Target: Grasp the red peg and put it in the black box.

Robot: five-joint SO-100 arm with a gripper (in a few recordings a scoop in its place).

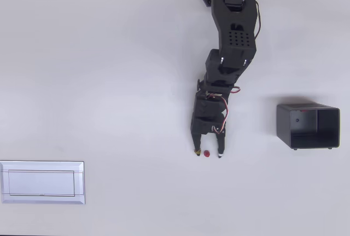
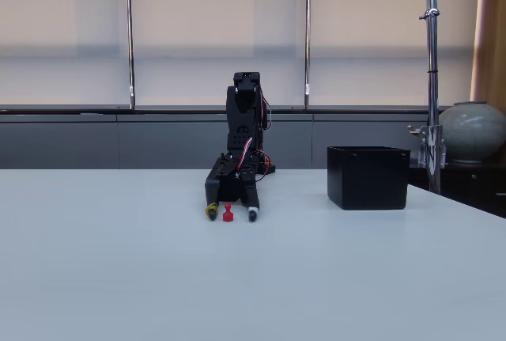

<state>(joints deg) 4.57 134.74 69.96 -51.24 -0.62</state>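
Right, I've got the black arm (image 1: 232,33) stretched out from the top edge of the overhead view, reaching down the picture across the pale table (image 1: 109,82), and the gripper (image 1: 208,153) sits low at the surface with its jaws spread apart. The red peg (image 1: 206,153) stands on the table between the two fingertips, and I can see a small gap on either side of it, so nothing is gripped; one fingertip (image 1: 197,152) is yellowish and the other (image 1: 220,154) pale. From the fixed view the same picture holds: gripper (image 2: 231,214) down at table level, the red peg (image 2: 228,214) upright between the tips, narrow on top and wider at its base, not touched by either finger as far as I can tell. The black box (image 1: 308,126) is well apart from the gripper, off to the right in the overhead view, open and hollow with nothing visible inside; in the fixed view the black box (image 2: 368,176) stands to the right of the arm (image 2: 243,131) too. A flat white-grey tray (image 1: 42,182) lies at the lower left of the overhead view, far from everything else. Behind the table I see a grey round vase (image 2: 473,131) at the right.
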